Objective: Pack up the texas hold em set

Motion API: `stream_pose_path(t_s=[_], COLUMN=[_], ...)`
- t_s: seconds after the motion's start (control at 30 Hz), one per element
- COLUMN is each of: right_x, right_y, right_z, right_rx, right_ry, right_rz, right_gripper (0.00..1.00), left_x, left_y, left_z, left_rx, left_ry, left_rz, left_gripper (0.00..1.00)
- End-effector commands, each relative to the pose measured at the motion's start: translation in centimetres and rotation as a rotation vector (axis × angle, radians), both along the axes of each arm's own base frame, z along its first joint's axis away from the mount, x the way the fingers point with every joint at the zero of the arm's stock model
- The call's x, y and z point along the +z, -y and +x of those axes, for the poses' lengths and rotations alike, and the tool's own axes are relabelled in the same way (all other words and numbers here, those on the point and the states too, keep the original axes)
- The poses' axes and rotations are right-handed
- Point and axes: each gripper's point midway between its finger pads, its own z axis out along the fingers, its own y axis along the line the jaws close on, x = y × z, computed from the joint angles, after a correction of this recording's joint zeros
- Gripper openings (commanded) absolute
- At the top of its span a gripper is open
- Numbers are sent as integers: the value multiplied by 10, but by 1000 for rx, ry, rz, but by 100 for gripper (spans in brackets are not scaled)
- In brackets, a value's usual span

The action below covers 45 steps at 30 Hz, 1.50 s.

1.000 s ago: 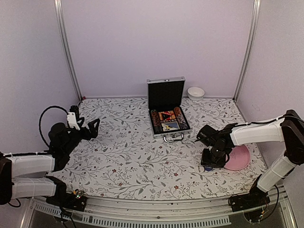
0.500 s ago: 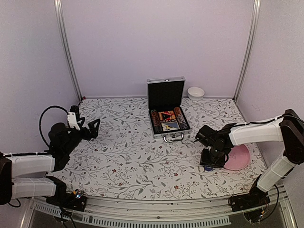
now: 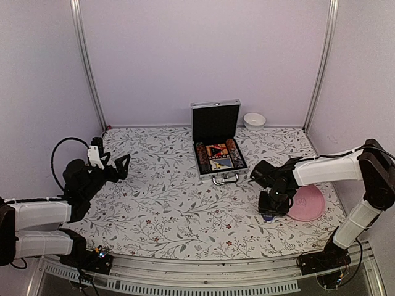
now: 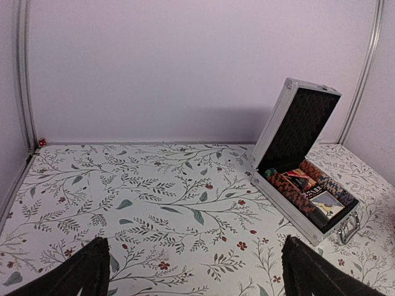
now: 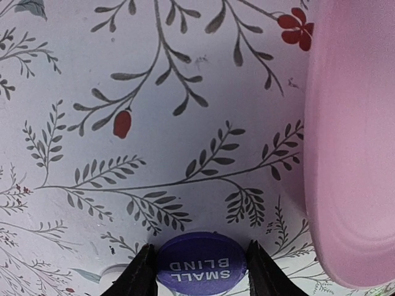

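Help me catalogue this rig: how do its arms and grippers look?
The left arm and right arm have white link shells and black joints. The left gripper and right gripper are black, with two tapered fingers. A black cable loops at the left wrist.

White counter (image 3: 160, 203) printed with grey sprigs and red flowers. Silver case (image 3: 215, 123), black lining, at twelve o'clock. Pink plate (image 3: 308, 203) at four o'clock; blue disc (image 5: 202, 266), white lettering.
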Motion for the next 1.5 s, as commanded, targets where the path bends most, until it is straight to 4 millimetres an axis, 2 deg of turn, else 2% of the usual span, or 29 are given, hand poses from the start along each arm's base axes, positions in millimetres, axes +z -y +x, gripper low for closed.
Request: stream_pose_path(t_s=[0.0, 0.17, 0.5, 0.73, 1.03, 1.17, 1.27, 1.47], right_x=[-3, 12, 23, 51, 78, 81, 73, 59], right_y=[-15, -26, -53, -78, -98, -109, -117, -125], right_z=[8, 36, 92, 152, 216, 242, 253, 258], right_rx=[41, 67, 140, 178, 225, 243, 264, 284], right_ry=[1, 66, 156, 273, 392, 426, 425, 402], right_rz=[8, -8, 0, 28, 41, 50, 53, 70], right_gripper=[46, 47, 47, 47, 47, 47, 47, 47], left_x=[3, 5, 6, 6, 5, 5, 5, 4], left_y=[-2, -2, -3, -3, -3, -3, -4, -4], left_z=[1, 1, 0, 0, 0, 0, 0, 1], left_rx=[5, 5, 7, 7, 6, 9, 11, 14], left_ry=[9, 14, 19, 19, 18, 17, 16, 14], left_rz=[-5, -6, -4, -3, -3, -2, -2, -1], left_gripper=[97, 97, 97, 97, 97, 97, 97, 97])
